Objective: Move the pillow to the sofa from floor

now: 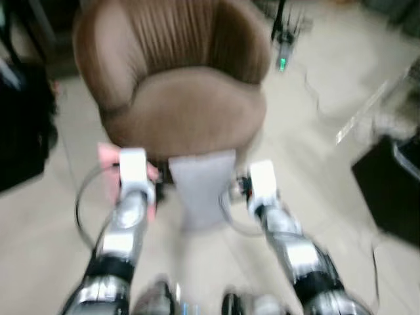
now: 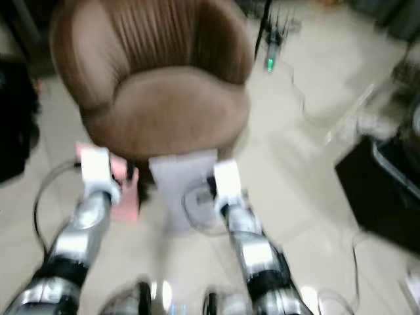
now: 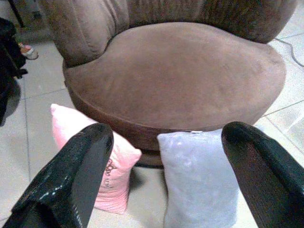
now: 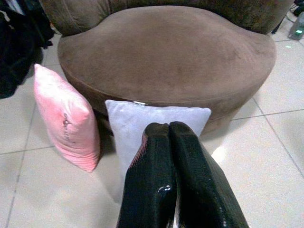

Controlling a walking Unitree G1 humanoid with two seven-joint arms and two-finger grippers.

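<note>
A pale grey pillow (image 1: 203, 187) stands upright on the tiled floor, leaning on the front base of the round brown sofa chair (image 1: 190, 111). Beside it, toward my left, stands a pink pillow (image 1: 108, 156). My left arm (image 1: 125, 223) and right arm (image 1: 282, 230) reach forward on either side of the grey pillow, short of it. In the left wrist view the left gripper (image 3: 166, 133) is open, and the grey pillow (image 3: 199, 175) and pink pillow (image 3: 71, 128) lie ahead of it. The right gripper (image 4: 169, 127) is shut with nothing in it, pointing at the grey pillow (image 4: 128, 126).
A black object (image 1: 23, 131) stands at the left and a black box (image 1: 390, 190) at the right. A device with a green light (image 1: 282, 63) sits behind the chair. Cables loop over the floor (image 1: 82, 203). The eye views are blurred.
</note>
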